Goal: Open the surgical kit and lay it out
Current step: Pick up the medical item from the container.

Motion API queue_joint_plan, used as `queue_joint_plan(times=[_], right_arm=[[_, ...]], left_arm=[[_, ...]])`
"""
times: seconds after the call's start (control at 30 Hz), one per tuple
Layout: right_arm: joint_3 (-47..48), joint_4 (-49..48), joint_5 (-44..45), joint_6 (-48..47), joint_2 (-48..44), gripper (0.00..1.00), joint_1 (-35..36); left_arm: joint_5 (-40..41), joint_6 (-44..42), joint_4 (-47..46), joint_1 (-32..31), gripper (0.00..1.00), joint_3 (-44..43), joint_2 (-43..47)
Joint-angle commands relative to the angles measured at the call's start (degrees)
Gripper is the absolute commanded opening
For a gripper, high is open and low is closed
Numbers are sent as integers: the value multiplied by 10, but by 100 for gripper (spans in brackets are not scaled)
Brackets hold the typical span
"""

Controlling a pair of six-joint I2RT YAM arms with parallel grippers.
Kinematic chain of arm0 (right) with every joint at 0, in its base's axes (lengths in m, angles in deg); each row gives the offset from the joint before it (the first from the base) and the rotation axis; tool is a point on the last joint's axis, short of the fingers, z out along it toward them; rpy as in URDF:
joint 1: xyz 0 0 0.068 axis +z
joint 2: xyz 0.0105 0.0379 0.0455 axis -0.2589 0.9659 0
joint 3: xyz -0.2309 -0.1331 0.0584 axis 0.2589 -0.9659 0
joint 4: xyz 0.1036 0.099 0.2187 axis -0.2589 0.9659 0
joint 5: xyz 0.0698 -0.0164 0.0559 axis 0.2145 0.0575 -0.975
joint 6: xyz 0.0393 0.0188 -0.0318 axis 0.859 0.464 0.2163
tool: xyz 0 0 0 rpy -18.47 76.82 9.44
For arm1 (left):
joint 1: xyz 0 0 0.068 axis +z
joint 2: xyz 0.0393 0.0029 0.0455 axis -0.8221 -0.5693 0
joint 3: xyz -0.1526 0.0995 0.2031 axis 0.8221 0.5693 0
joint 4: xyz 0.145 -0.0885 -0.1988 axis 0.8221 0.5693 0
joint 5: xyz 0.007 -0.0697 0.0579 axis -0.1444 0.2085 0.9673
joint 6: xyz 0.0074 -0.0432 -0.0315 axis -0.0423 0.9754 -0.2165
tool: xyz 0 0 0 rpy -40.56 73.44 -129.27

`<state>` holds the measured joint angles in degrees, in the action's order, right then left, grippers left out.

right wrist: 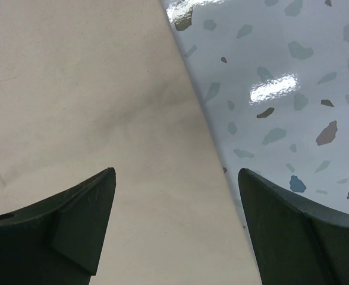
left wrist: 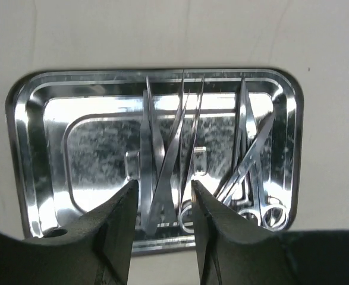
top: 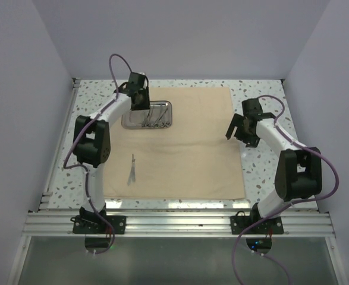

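The beige cloth wrap (top: 180, 142) lies spread flat on the table. The steel tray (top: 131, 122) sits on its far left part and holds several silver instruments (top: 156, 116). One pair of tweezers (top: 131, 168) lies alone on the cloth nearer me. In the left wrist view the tray (left wrist: 37, 148) holds tweezers (left wrist: 162, 166) and ring-handled scissors (left wrist: 254, 178). My left gripper (left wrist: 164, 189) is open well above the tray's far part, its jaws either side of the tweezers' ends. My right gripper (right wrist: 177, 175) is open and empty above the cloth's right edge (right wrist: 204, 130).
The speckled tabletop (top: 263, 172) shows round the cloth. White walls enclose the table on three sides. A metal rail (top: 174, 222) runs along the near edge by the arm bases.
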<state>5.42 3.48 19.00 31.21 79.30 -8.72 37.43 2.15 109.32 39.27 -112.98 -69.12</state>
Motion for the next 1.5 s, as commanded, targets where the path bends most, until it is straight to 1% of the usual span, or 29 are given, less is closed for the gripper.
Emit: queue_joint_plan(times=[0.0,0.03,0.07,0.1,0.2,0.23,0.4,0.6,0.77,1.03,1.13,1.17,1.27,1.47], right_arm=[[32,12,23,-13,-13,88,-5],[33,14,25,-14,-13,88,-6],[34,15,27,-14,-8,88,-5],[37,17,27,-15,-6,88,-7],[42,18,31,-15,2,88,-9],[44,19,33,-16,5,88,-10],[60,19,35,-15,26,88,-14],[80,21,35,-15,49,88,-15],[89,22,30,-15,65,88,-15],[89,20,32,-15,67,88,-15],[87,20,34,-15,62,88,-15],[86,20,34,-15,61,88,-15],[82,22,34,-13,58,88,-16],[76,23,26,-10,46,88,-15]], left_arm=[[5,-16,29,9,44,-119,-69],[4,-16,37,10,44,-173,-106],[6,-16,48,13,44,-199,-124],[8,-16,53,13,44,-245,-155],[11,-18,65,16,44,-303,-197],[11,-18,64,17,44,-309,-203],[18,-19,54,23,43,-306,-219],[18,-21,44,25,42,-289,-218],[8,-19,39,25,35,-286,-229],[0,-17,34,25,29,-290,-253],[-5,-16,34,25,23,-293,-260],[-6,-16,33,25,16,-293,-260],[-4,-16,32,25,0,-293,-260],[2,-16,30,24,0,-293,-232]])
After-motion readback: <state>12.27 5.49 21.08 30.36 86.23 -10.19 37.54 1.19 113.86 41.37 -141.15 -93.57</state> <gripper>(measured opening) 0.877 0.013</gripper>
